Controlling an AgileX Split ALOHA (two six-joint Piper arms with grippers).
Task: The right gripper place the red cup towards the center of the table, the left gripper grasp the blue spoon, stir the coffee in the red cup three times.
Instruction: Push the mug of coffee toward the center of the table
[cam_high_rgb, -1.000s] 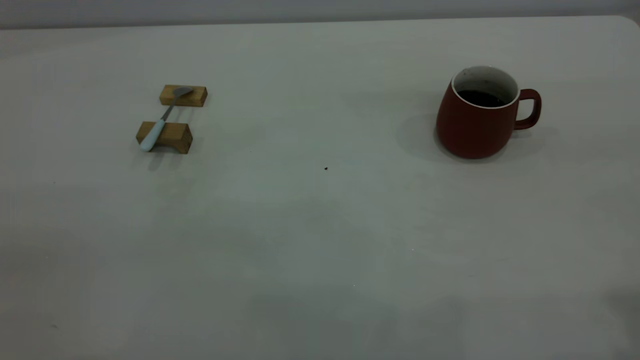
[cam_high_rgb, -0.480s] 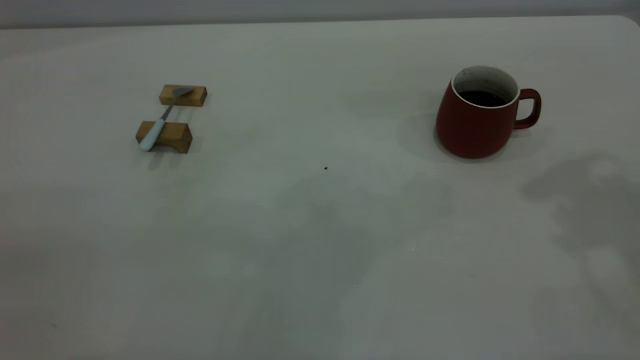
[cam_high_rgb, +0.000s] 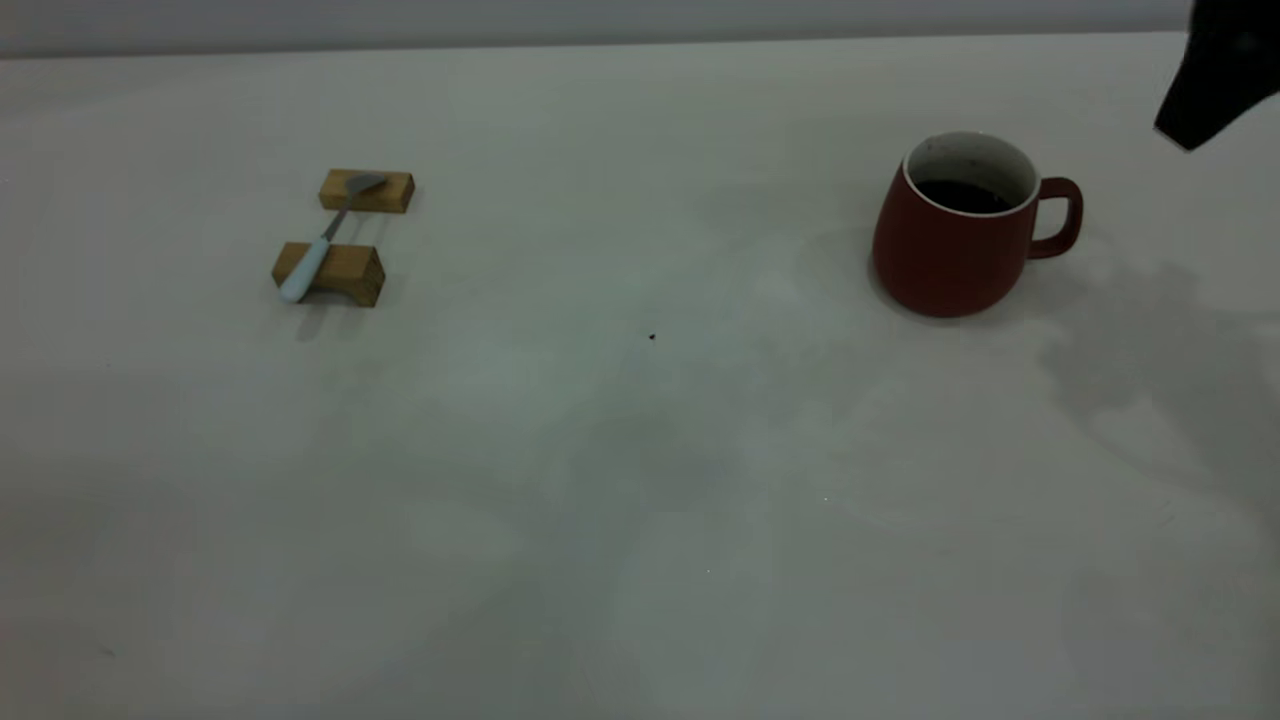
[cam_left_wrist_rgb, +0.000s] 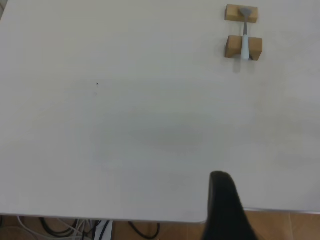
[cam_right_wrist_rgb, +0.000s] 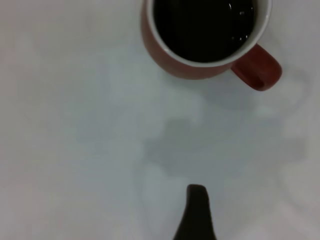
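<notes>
Currently, at far left on my pale grey-white tabletop (cam_high_rgb: 640, 480), the slim blue-handled spoon (cam_high_rgb: 322, 243) lies across two tan wooden blocks (cam_high_rgb: 345, 232), bowl on the far block. Right of centre stands the squat dark-red ceramic mug (cam_high_rgb: 952, 240), holding dark coffee (cam_high_rgb: 962, 196), handle pointing right. At the upper right corner hangs my right arm's black gripper (cam_high_rgb: 1215, 75), apart from the mug; I cannot tell how its jaws stand. My left gripper (cam_left_wrist_rgb: 226, 210) shows one black tip only; its jaws' state, too, I cannot tell.

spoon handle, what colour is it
Pale light blue; the blue spoon has a grey metal neck and bowl. It shows best in the exterior view.
</notes>
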